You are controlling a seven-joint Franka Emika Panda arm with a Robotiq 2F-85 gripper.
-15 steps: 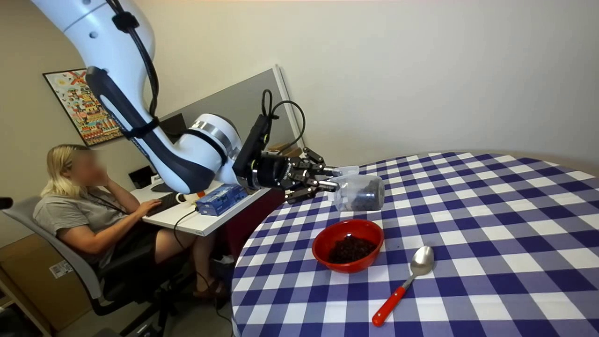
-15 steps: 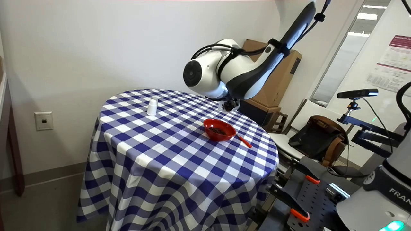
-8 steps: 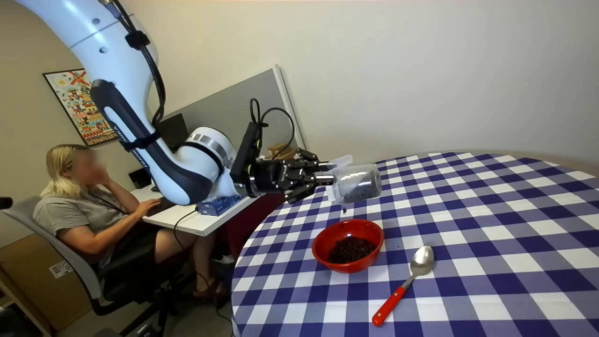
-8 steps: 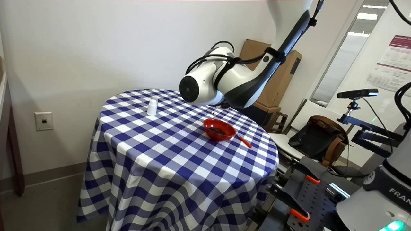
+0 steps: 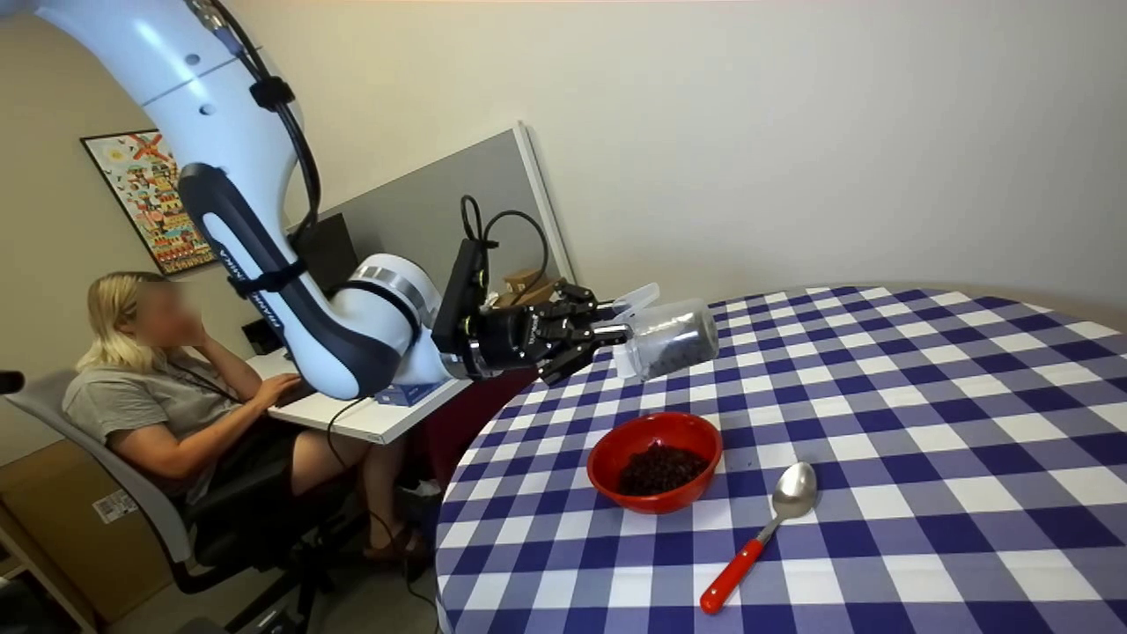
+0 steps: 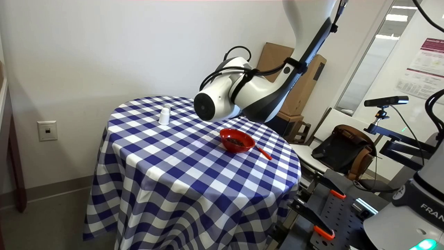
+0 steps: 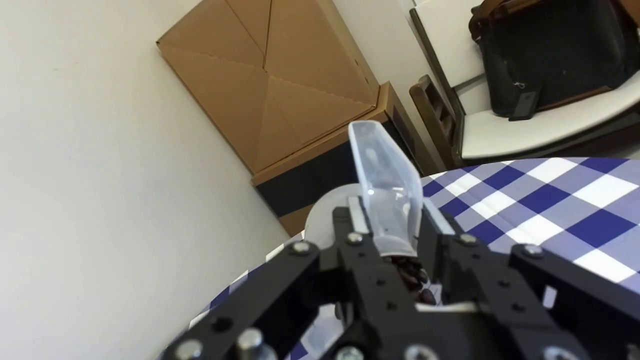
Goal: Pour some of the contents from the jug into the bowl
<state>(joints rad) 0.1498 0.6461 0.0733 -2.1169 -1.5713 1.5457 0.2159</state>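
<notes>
Tipped further, the see-through, colourless jug point(image 5: 676, 340) slants, its handle point(image 7: 386, 172) pinched by the gripper point(image 5: 620, 322).

Hidden by red bowl point(image 6: 236, 149) in an exterior view: head of red-handled spoon point(image 6: 265, 153). Partly masked by pincer point(image 7: 398, 216), wrist view: jug point(image 7: 382, 170). Blurred: seated person's face point(image 5: 165, 315).

On the robot's base point(image 6: 412, 215), "FRAN" can be read, cut off at the edge of an exterior view. On the arm point(image 5: 255, 220), "FRANK" and "MIKA" are parted by a strap point(image 5: 268, 280). The wall poster point(image 6: 423, 71) cannot be read.
</notes>
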